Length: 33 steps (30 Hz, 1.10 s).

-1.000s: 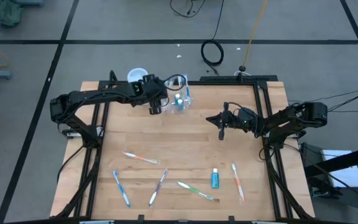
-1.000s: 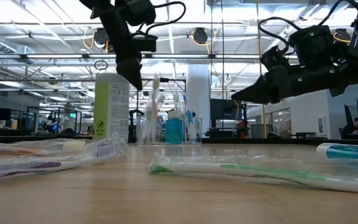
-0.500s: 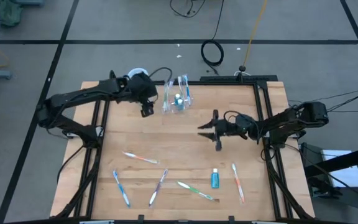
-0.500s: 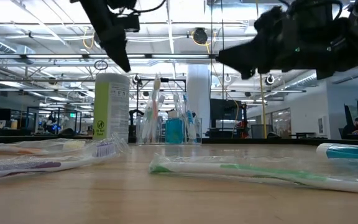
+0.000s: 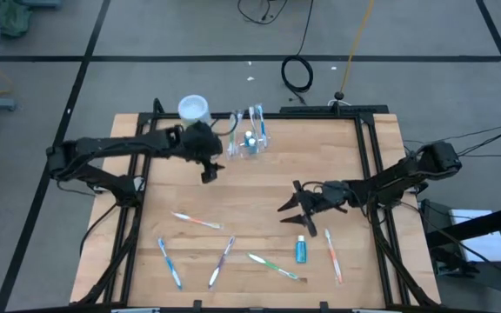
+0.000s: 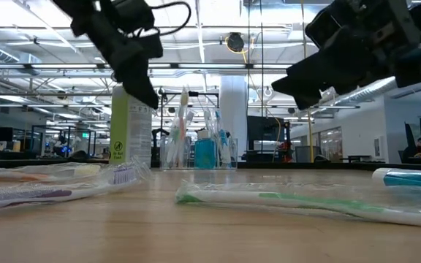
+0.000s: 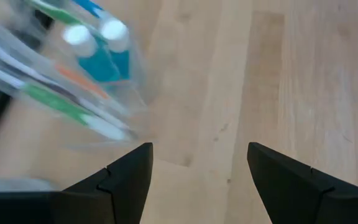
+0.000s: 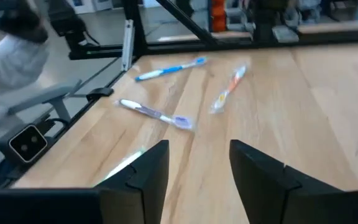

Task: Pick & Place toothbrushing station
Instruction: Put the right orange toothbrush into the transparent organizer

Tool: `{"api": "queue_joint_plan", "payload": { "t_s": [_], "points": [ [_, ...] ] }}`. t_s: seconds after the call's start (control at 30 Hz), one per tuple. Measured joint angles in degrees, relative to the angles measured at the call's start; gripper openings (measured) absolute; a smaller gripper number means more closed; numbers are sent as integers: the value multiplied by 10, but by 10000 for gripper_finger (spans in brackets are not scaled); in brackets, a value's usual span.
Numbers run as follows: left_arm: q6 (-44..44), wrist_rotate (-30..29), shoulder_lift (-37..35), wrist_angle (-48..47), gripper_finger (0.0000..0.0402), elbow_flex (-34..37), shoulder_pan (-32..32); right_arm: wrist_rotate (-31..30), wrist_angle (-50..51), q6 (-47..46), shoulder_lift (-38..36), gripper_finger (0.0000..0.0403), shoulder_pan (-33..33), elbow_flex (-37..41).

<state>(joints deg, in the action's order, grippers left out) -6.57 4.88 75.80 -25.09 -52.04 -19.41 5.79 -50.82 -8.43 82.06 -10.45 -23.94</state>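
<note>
The toothbrushing station [image 5: 249, 139] stands partly filled near the table's far edge; six items still lie loose. Left gripper [image 5: 209, 170] and right gripper [image 5: 292, 207] both hold their fingers open, empty.

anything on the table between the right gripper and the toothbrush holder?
No. In the high view the stretch from the right gripper up to the toothbrushing station is bare wood; the loose brushes and the small blue tube lie on its other side.
</note>
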Motion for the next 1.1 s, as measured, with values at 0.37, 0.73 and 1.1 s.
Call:
{"api": "queue_joint_plan", "payload": {
  "t_s": [0.37,0.73,1.1],
  "points": [
    [109,-4,1,183,267,136,109,-36,74,-80,0,158,-65,-1],
    [90,-5,1,307,266,140,166,0,77,126,-33,157,-112,-37],
    [115,-5,1,310,267,140,193,-80,200,14,-34,157,-94,-37]
  ]
}}
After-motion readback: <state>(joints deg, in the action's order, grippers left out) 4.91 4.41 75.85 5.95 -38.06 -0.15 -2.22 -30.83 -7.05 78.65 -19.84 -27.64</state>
